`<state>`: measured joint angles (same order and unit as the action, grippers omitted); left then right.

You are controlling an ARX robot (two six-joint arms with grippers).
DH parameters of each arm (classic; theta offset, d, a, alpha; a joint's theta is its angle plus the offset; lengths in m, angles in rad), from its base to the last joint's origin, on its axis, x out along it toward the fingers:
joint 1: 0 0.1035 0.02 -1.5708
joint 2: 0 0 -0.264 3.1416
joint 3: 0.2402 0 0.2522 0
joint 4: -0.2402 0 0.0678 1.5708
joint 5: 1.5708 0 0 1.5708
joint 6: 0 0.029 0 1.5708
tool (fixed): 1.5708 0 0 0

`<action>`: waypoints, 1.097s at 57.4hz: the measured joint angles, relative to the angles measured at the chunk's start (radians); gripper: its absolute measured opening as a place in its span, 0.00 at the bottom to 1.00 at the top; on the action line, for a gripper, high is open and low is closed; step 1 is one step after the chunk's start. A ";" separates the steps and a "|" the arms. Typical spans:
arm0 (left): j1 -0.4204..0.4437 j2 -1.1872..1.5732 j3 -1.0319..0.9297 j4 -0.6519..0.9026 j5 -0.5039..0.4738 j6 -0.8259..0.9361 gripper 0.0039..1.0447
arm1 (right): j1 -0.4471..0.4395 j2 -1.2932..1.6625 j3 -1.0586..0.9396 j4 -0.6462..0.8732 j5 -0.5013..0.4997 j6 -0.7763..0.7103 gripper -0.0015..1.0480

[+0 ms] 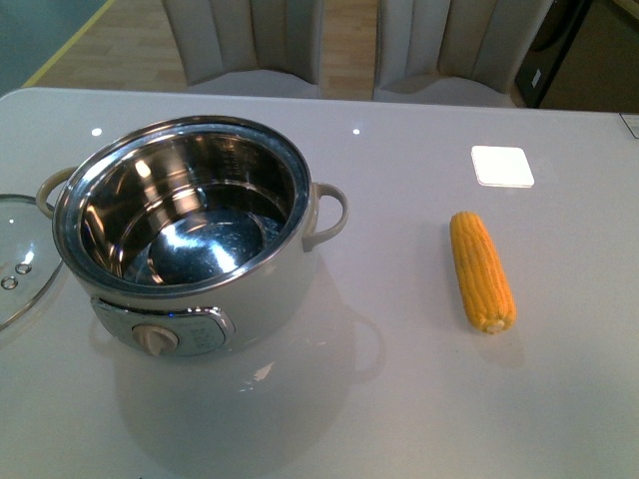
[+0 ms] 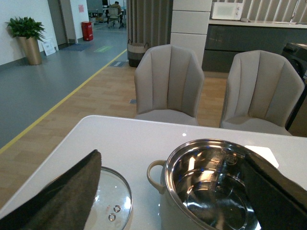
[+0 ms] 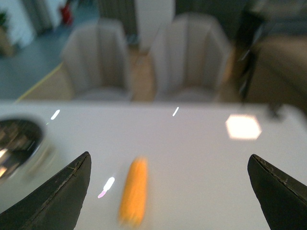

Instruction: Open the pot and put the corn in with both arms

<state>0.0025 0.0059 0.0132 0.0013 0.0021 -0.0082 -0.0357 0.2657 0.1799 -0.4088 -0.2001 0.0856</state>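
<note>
The cream-white pot (image 1: 190, 225) stands open at the table's left, its steel bowl empty and its dial panel facing me. It also shows in the left wrist view (image 2: 211, 187) and blurred in the right wrist view (image 3: 19, 143). The corn (image 1: 481, 269) lies flat on the table to the pot's right. Neither arm shows in the front view. My left gripper (image 2: 175, 196) is open and empty, held back on the near side of the pot and glass lid (image 2: 112, 201), over neither. My right gripper (image 3: 170, 191) is open and empty, with the blurred corn (image 3: 134, 191) between its fingers, below them.
The glass lid (image 1: 15, 259) lies flat on the table left of the pot, cut by the picture's edge. A white square patch (image 1: 502, 166) sits beyond the corn. Two beige chairs (image 1: 250, 40) stand behind the table's far edge.
</note>
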 joint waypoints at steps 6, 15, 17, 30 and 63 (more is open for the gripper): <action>0.000 0.000 0.000 0.000 -0.003 0.002 0.93 | 0.025 0.086 0.011 -0.088 0.005 0.026 0.92; 0.000 0.000 0.000 0.000 -0.002 0.002 0.93 | 0.144 0.241 0.010 0.069 0.082 0.034 0.92; 0.000 0.000 0.000 0.000 -0.002 0.002 0.93 | 0.183 0.306 0.005 0.136 0.116 0.029 0.92; 0.000 0.000 0.000 0.000 -0.002 0.003 0.93 | 0.323 0.783 0.029 0.579 0.222 -0.032 0.92; 0.000 0.000 0.000 0.000 -0.002 0.003 0.93 | 0.389 1.778 0.460 1.019 0.425 -0.206 0.92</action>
<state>0.0025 0.0059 0.0132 0.0013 -0.0002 -0.0055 0.3534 2.0441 0.6399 0.6102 0.2249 -0.1207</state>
